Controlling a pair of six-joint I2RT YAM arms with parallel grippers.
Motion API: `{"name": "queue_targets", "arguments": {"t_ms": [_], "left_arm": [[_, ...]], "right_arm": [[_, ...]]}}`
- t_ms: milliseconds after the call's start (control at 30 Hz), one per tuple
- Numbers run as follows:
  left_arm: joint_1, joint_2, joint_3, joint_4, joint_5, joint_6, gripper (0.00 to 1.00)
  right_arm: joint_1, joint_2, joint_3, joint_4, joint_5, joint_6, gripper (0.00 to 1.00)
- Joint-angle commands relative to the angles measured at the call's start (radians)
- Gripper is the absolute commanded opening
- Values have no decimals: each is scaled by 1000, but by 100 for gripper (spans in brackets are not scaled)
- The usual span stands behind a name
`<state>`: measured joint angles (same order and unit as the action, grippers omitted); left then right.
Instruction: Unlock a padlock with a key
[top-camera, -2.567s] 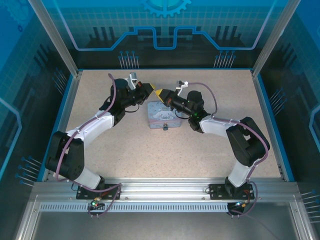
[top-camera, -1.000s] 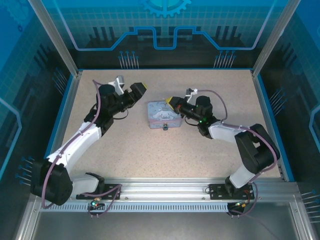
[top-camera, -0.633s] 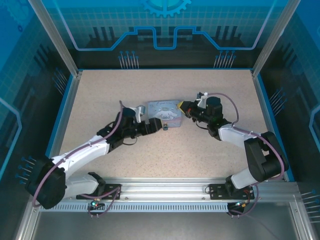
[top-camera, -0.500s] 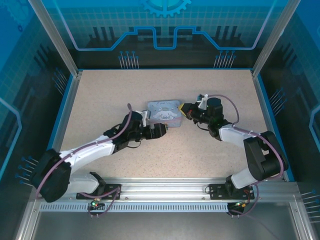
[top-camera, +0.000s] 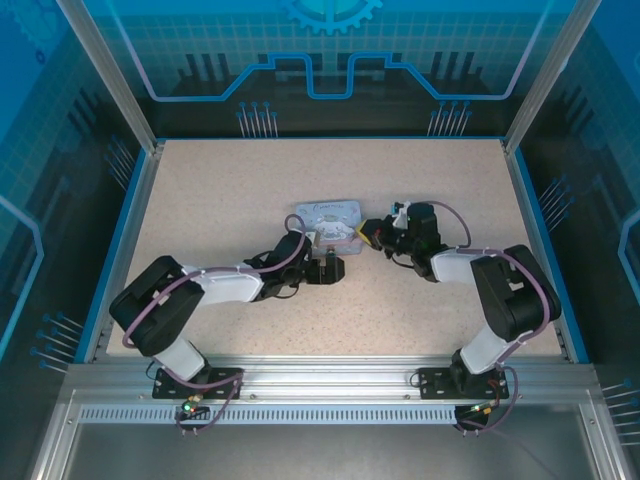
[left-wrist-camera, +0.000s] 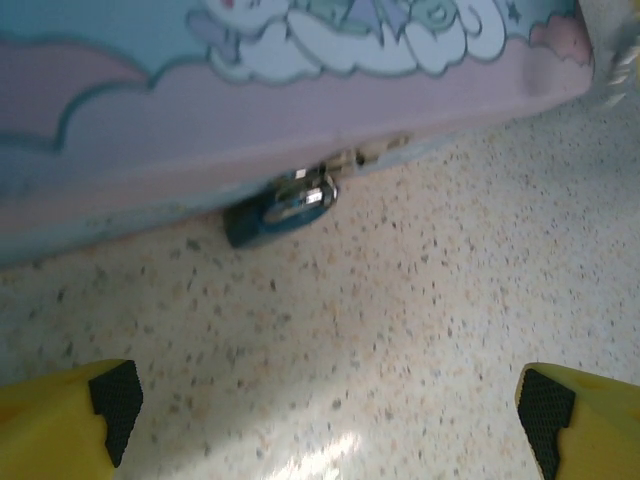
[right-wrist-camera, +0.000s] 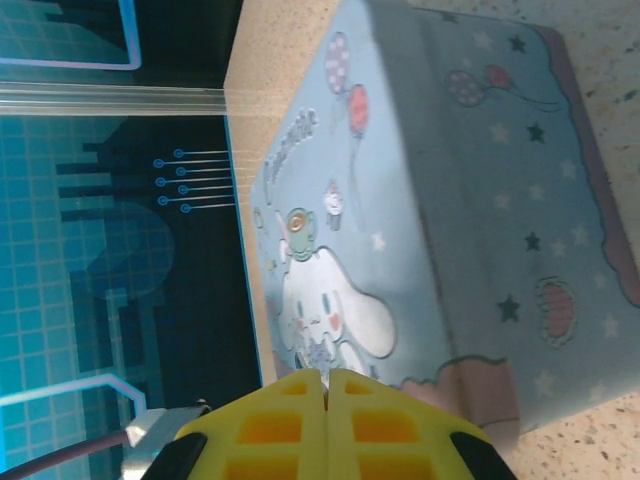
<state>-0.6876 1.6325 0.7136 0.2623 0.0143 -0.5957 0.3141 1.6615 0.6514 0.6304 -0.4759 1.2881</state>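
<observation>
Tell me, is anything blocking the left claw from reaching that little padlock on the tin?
Nothing visible does. Bare speckled tabletop lies between the open left gripper and the padlock, which sits at the cartoon tin's front edge.

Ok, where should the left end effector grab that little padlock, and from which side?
Probably by the dark body of the padlock, which lies on the table against the tin; its shackle is hooked onto the tin. Come in low from the table side, open left end effector straddling the body.
</observation>
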Motion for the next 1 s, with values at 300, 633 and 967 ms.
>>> {"name": "queue_targets", "arguments": {"t_ms": [300, 633, 967], "left_arm": [[90, 145, 162, 76, 7, 99, 97], [89, 161, 121, 110, 25, 108, 97], [70, 249, 169, 104, -82, 215, 97]], "right_arm": [[10, 201, 156, 111, 8, 58, 0], [3, 212, 211, 65, 6, 41, 0], [-9, 199, 206, 33, 0, 27, 0]]}}
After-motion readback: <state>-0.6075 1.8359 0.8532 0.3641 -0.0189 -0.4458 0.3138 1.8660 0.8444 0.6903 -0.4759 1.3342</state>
